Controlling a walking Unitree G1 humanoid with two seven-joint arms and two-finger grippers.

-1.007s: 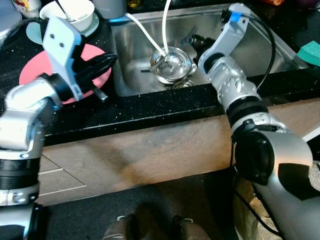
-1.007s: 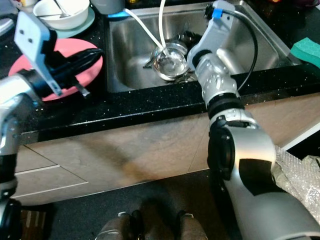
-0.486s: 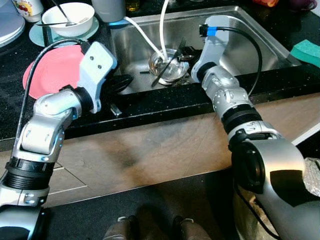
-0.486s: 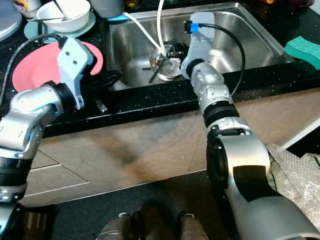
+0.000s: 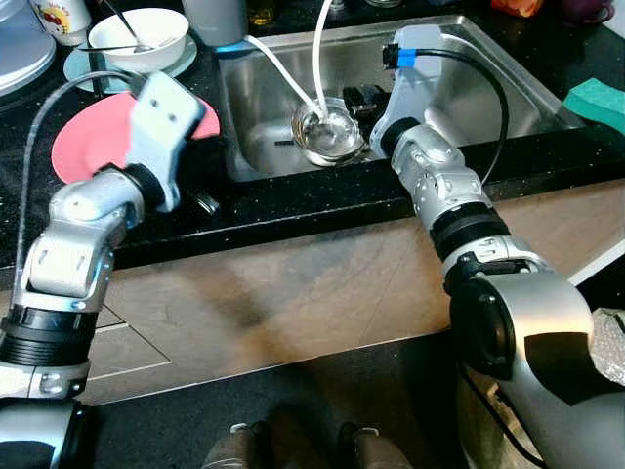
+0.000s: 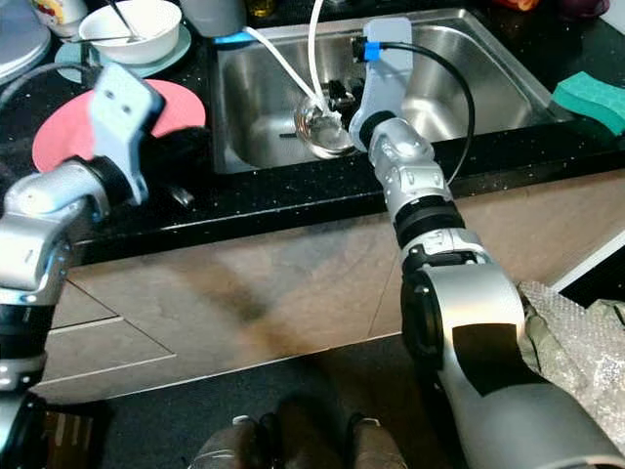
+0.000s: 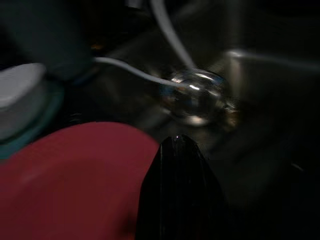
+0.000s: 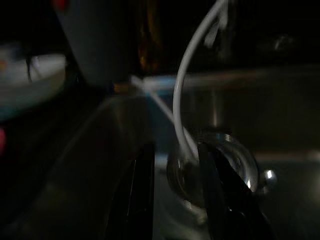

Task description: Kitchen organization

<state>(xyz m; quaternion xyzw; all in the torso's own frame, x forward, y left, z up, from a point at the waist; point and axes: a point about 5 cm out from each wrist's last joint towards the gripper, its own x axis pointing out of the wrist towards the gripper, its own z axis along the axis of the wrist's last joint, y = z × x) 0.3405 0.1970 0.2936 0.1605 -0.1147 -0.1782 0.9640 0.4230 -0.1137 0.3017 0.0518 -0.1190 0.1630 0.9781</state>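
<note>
Since half a second earlier, left gripper [image 7: 177,165] had drawn back over the pink plate [image 5: 93,147], fingers pressed together. Right gripper [image 8: 172,190], fingers spread, pointed at the upright steel bowl [image 5: 327,132] just ahead.

My arms are silver, built of ribbed cylindrical joints with black collars between the segments. The left arm [image 5: 83,234] ends in a pale grey wrist plate [image 5: 161,115] with two small dark holes, screws I think, though the plate is blurred. A thin grey cable [image 5: 44,117] loops from it. The right arm [image 5: 459,210] carries a black cable [image 5: 493,98] that arcs to a blue tag [image 5: 406,57] at the wrist. My fingers [image 7: 175,195] are long, glossy and black.
</note>
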